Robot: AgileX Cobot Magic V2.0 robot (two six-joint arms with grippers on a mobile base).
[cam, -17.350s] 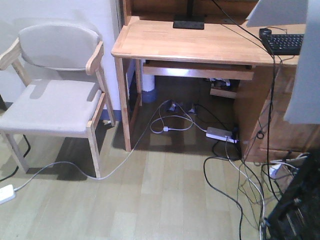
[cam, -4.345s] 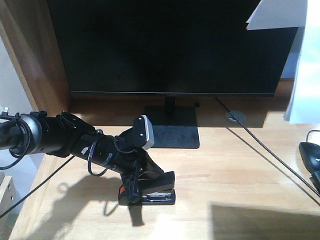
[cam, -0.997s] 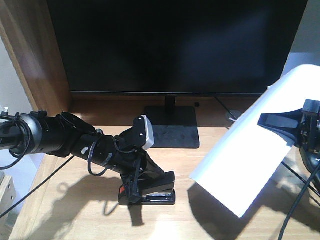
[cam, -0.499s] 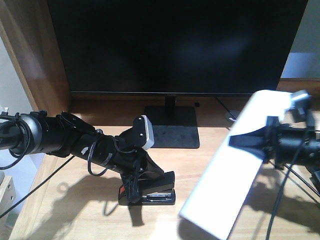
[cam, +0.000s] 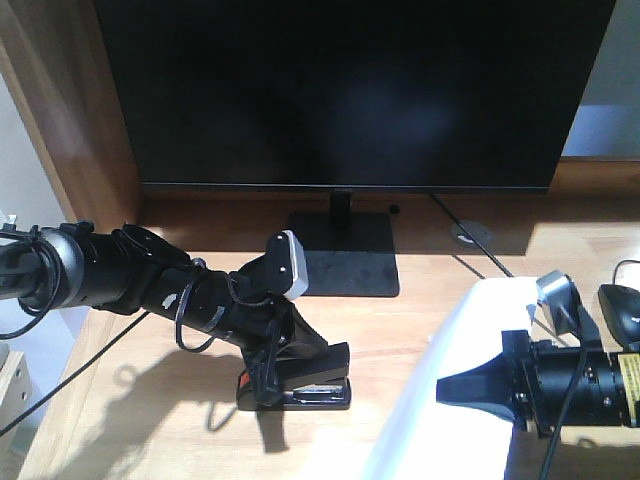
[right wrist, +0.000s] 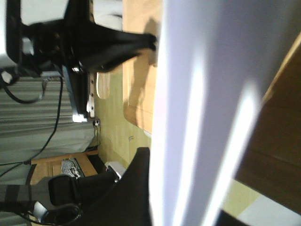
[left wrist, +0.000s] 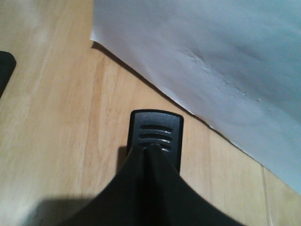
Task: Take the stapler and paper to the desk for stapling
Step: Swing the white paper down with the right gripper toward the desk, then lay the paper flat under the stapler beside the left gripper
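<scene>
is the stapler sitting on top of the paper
No, the stapler rests on bare desk wood, with the paper apart to its right.

Bare desk lies open between stapler and paper. Monitor and stand wall off the back edge; a cable crosses back right.

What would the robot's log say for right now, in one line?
left jaws: shut on stapler | stapler: on desk | right jaws: shut on paper | paper: right of stapler, not stapled yet
</scene>
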